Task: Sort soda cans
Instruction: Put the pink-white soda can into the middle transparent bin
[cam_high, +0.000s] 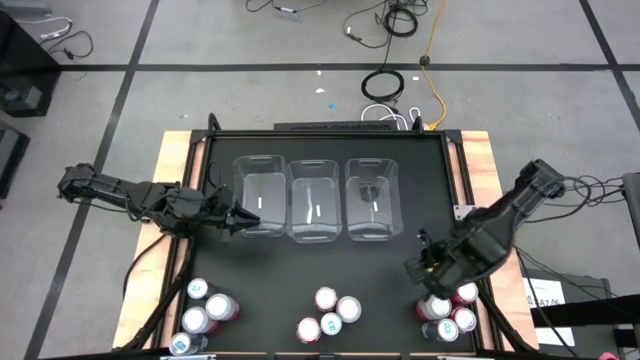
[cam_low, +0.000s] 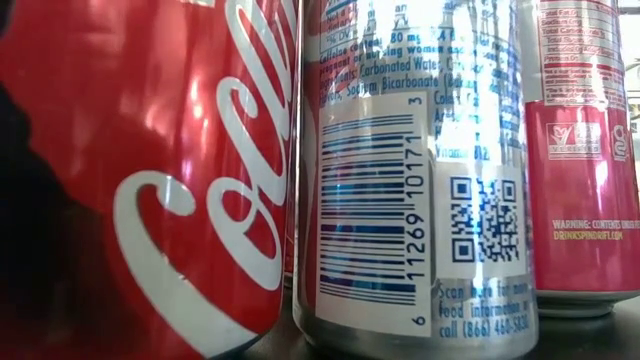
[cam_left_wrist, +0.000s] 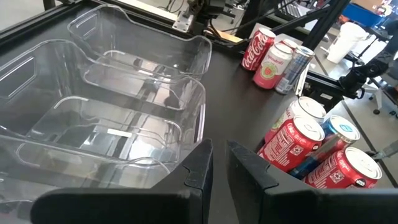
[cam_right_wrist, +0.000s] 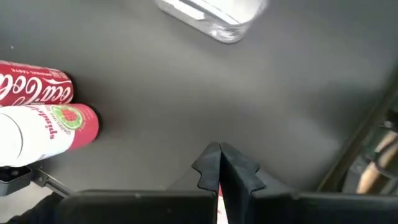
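Note:
The soda cans stand upright on their bases in three clusters along the table's near edge: left (cam_high: 205, 305), middle (cam_high: 330, 310) and right (cam_high: 450, 312). Their bodies are red (cam_left_wrist: 292, 140), pink-and-white (cam_right_wrist: 53, 127) or blue (cam_left_wrist: 341, 127). The low view is filled by a red can (cam_low: 150, 180), a silver can (cam_low: 420, 180) and a pink one (cam_low: 585, 150). My left gripper (cam_high: 245, 216) (cam_left_wrist: 217, 155) hangs slightly open and holds nothing, beside the left bin's near corner. My right gripper (cam_high: 422, 268) (cam_right_wrist: 219, 152) is shut, points steeply down over bare mat just beyond the right cluster, and touches nothing.
Three clear plastic bins stand side by side at the table's middle: left (cam_high: 260, 200), centre (cam_high: 318, 202), right (cam_high: 372, 198). Dark mat (cam_high: 330, 262) lies bare between the bins and the cans. Wooden borders (cam_high: 480, 170) run along the table's left and right sides.

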